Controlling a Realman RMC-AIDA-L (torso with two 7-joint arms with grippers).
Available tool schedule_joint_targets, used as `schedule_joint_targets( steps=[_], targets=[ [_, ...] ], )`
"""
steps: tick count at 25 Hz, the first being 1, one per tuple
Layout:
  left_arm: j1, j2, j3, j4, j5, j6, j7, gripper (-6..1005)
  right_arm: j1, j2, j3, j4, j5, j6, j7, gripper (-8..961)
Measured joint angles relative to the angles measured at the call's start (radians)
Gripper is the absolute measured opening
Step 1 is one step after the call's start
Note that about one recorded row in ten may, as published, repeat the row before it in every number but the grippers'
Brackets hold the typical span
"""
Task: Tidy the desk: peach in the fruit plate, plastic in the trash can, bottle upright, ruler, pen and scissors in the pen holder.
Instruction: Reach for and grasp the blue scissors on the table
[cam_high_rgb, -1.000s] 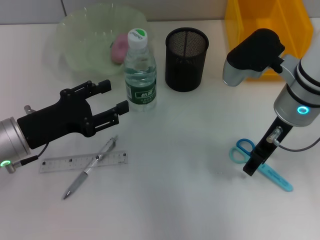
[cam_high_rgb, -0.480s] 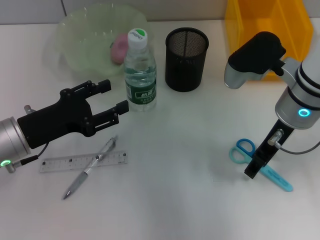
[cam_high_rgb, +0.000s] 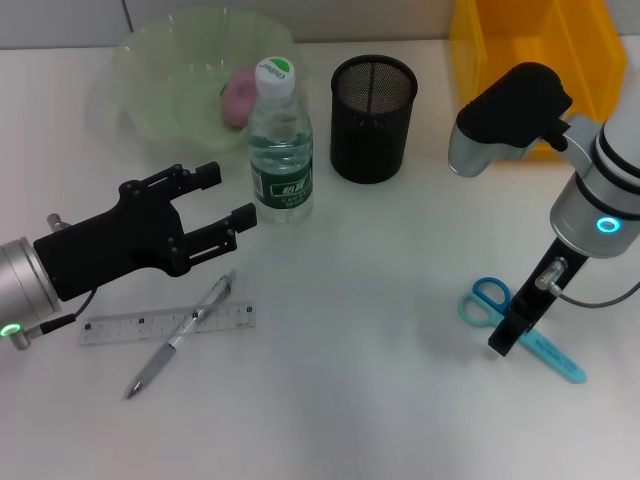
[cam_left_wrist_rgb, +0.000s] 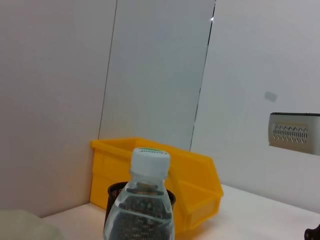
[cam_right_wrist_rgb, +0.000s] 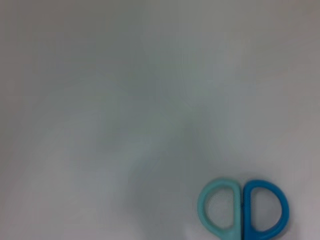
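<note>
Right gripper over scissors, blades part-hidden, jaws' state unclear; left gripper jaws wide, empty.

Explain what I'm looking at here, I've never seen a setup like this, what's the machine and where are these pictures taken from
This is a two-armed robot tidying a desk. One picture looks down from its head; the other two come from cameras on its wrists. The left gripper, jaws open, hangs beside an upright water bottle and holds nothing. The right gripper is down at the blue scissors; whether it grips them is unclear. A ruler with a pen across it lies near the left arm. Behind stand a mesh pen holder, a yellow bin, and a plate holding a peach.
</note>
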Motion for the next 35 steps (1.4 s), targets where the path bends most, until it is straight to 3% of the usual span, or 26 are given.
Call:
schedule_joint_targets(
  steps=[16, 32, 35],
  targets=[
    [0.003, 0.0, 0.0, 0.0, 0.0, -0.001, 0.016, 726, -0.001, 0.001, -0.011, -0.009, 0.0, 0.002, 0.023, 723],
    [0.004, 0.0, 0.0, -0.002, 0.0, -0.002, 0.023, 726, -0.001, 0.001, -0.04, -0.017, 0.0, 0.001, 0.036, 557],
    [0.004, 0.0, 0.0, -0.002, 0.0, -0.002, 0.023, 726, -0.002, 0.001, -0.04, -0.016, 0.0, 0.0, 0.037, 474]
  ],
)
